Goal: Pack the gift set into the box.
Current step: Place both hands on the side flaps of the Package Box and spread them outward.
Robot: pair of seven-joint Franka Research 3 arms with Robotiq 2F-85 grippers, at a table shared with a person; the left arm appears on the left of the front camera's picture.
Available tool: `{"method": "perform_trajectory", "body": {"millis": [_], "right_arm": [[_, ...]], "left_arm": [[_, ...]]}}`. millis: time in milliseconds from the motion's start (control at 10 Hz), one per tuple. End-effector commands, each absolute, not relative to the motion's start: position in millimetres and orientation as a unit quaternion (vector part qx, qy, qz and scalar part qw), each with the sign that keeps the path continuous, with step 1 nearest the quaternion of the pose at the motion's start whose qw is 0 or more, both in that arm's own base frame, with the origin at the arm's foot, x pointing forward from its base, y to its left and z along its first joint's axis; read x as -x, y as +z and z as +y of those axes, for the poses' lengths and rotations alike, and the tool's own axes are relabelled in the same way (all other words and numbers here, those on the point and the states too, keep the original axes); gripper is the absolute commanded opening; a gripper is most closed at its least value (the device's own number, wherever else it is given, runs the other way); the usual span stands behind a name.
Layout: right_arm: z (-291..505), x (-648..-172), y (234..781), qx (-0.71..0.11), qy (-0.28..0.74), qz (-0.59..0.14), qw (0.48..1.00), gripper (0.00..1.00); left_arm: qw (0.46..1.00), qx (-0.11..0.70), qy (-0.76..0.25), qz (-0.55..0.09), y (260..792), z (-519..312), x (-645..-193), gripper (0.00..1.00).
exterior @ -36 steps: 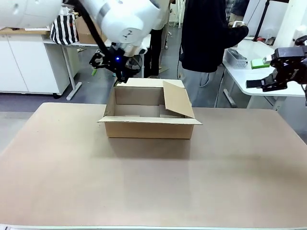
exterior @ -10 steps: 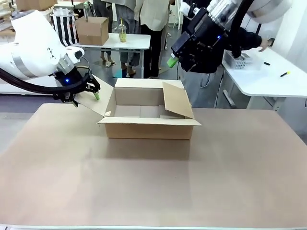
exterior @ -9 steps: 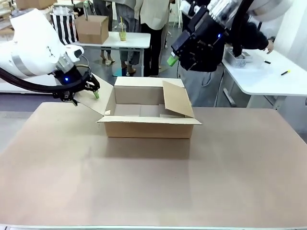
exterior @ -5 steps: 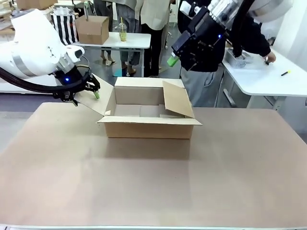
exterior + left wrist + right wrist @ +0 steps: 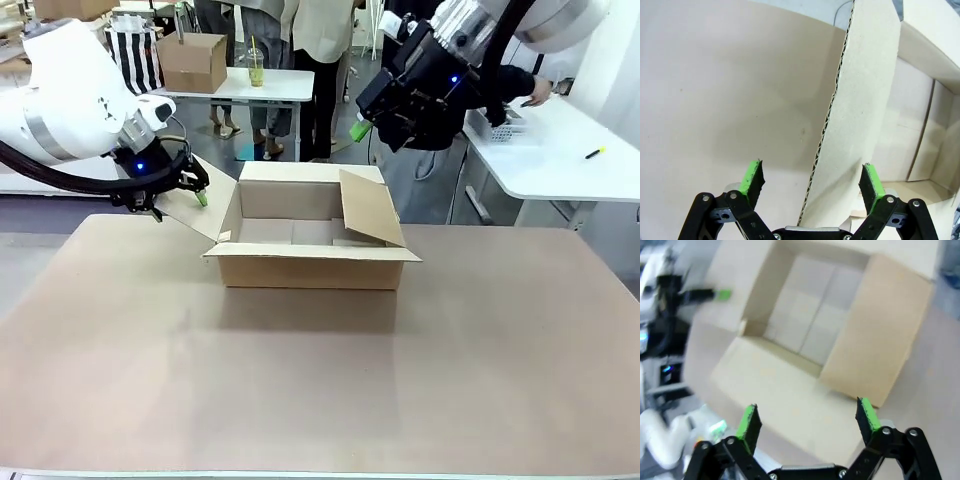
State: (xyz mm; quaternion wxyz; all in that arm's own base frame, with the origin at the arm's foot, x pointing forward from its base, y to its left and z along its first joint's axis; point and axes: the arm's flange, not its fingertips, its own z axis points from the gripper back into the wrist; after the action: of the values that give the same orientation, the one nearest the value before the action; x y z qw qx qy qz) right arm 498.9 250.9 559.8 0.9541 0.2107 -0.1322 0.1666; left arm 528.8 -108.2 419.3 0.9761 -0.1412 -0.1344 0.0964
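Box (image 5: 310,268) flap (image 5: 860,125), corrugated brown cardboard, sits between wide left jaws; right jaws gape.

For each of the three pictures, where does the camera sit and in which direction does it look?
Front view: fixed on the robot's side, looking across the table at the box; both arms show, left end effector at the left flap, right end effector raised.
Left wrist view: on the left wrist, looking along its open fingers, which straddle the left flap.
Right wrist view: on the right wrist, looking down into the box past its open fingers.
Shared: front and right wrist views both show the left end effector.
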Motion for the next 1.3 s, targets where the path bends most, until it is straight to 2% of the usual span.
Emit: {"method": "perform_trajectory", "body": {"millis": [0,100,600,900,1200], "right_arm": [[309,-517,527,-0.095,0.069,-0.111,0.987,1.0],[326,-525,511,-0.023,0.031,-0.114,0.993,1.0],[409,-552,441,0.103,0.083,-0.08,0.988,1.0],[394,-559,409,0.21,0.042,-0.065,0.975,1.0],[362,-562,414,0.237,-0.005,-0.069,0.969,1.0]], "left_arm": [[0.976,0.136,0.104,-0.133,422,-109,-529,1.0],[0.976,0.136,0.104,-0.133,422,-109,-529,1.0],[0.976,0.136,0.104,-0.133,422,-109,-529,1.0],[0.976,0.136,0.104,-0.133,422,-109,-529,1.0],[0.976,0.136,0.104,-0.133,422,-109,-529,1.0]]}}
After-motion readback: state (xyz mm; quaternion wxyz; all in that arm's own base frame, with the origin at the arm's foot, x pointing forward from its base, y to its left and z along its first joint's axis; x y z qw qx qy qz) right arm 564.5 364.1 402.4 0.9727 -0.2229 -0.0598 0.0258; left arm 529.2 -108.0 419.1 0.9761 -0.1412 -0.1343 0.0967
